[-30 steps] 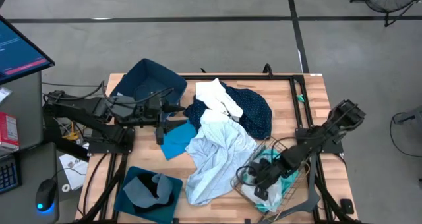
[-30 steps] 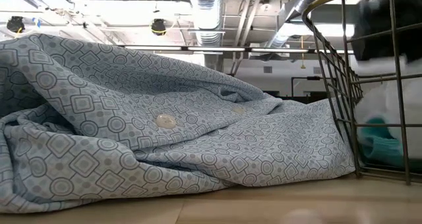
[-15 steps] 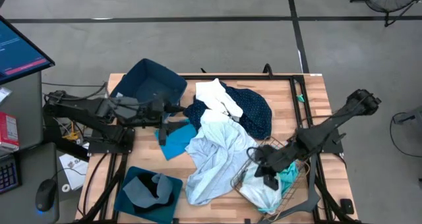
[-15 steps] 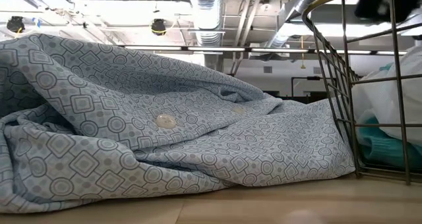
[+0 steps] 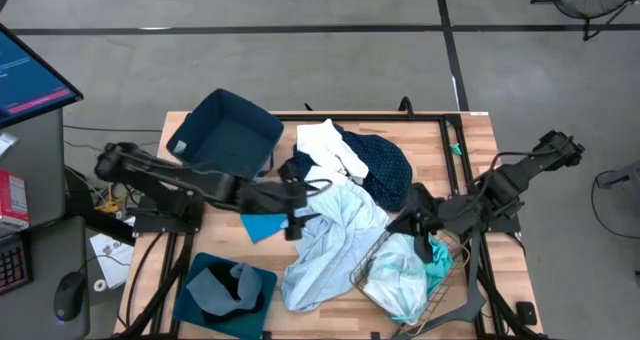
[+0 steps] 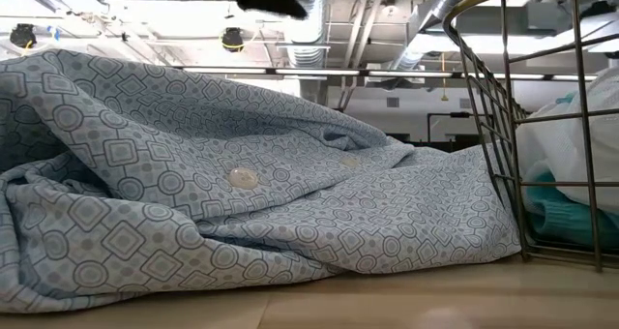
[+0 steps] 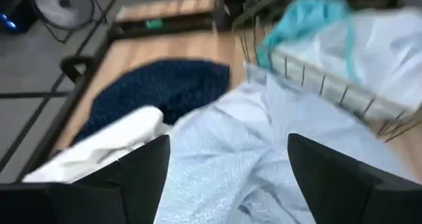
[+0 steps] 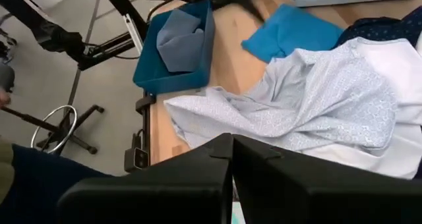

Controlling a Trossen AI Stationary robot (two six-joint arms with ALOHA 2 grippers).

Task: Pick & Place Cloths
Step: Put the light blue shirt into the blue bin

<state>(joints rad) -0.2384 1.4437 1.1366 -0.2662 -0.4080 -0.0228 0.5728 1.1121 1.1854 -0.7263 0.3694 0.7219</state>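
2 grippers, left gripper (image 5: 296, 223) spread wide above pale blue cloth (image 5: 335, 230), right gripper (image 5: 412, 218) clenched, empty, above basket (image 5: 372, 258)

Both arms are dark, near-black, built of slim straight links joined by chunkier rounded joint housings. The left arm (image 5: 190, 183) shows a bulky knuckle at its shoulder end, then a long narrow link leading to a blocky wrist, with thin black cable looping near that wrist. The right arm (image 5: 500, 190) has the same matte finish, with a squarish, faceted housing at its far joint and a thicker, boxy forearm. The left gripper (image 7: 224, 178) ends in two broad, flat, black fingers (image 7: 135, 178) with angled, smooth faces. The right gripper (image 8: 232, 178) carries matching black fingers with straight inner edges and a dull plastic sheen.
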